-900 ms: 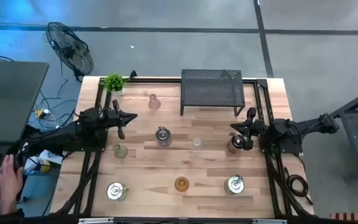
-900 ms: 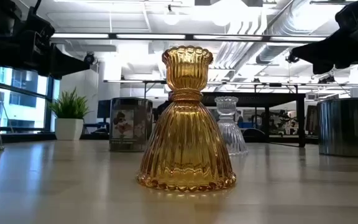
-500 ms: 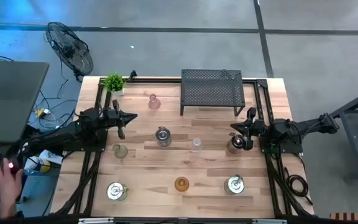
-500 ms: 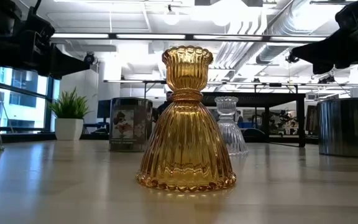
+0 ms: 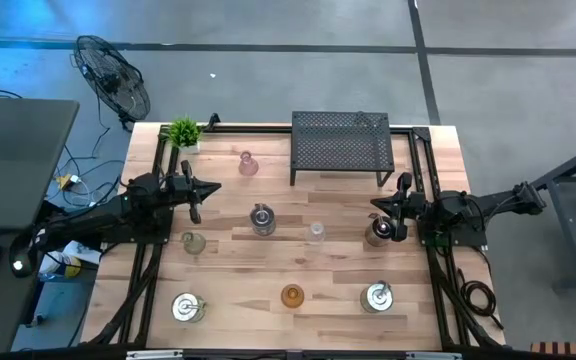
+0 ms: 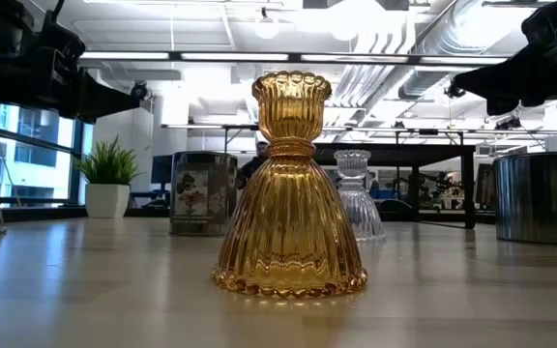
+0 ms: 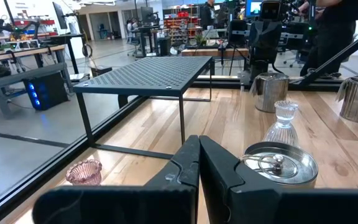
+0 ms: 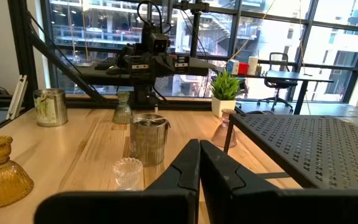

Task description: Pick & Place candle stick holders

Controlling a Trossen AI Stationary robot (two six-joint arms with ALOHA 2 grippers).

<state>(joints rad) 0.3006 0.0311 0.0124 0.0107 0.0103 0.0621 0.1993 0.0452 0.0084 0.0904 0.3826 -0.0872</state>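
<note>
Several candle stick holders stand upright on their bases across the wooden table (image 5: 338, 270). The glass ones are pink (image 5: 247, 163), clear (image 5: 315, 233), pale green (image 5: 193, 242) and amber (image 5: 291, 295). Shiny silver canisters stand at mid-table (image 5: 261, 218), at the right (image 5: 378, 230), near left (image 5: 186, 307) and near right (image 5: 377, 296). My left gripper (image 5: 215, 187) hovers shut at the table's left, pointing toward the middle (image 7: 199, 146). My right gripper (image 5: 373, 204) hovers shut at the right, just beyond the right silver canister (image 8: 199, 149). Neither touches anything.
A black mesh rack (image 5: 340, 145) stands at the far middle and a small potted plant (image 5: 183, 132) in the far left corner. Black frame rails (image 5: 158, 260) run along both table sides. A fan (image 5: 113, 80) and a desk stand off the table's left.
Both arms and all holders have kept still. A person's hand beside the desk, left of the table, has drawn out of view.
</note>
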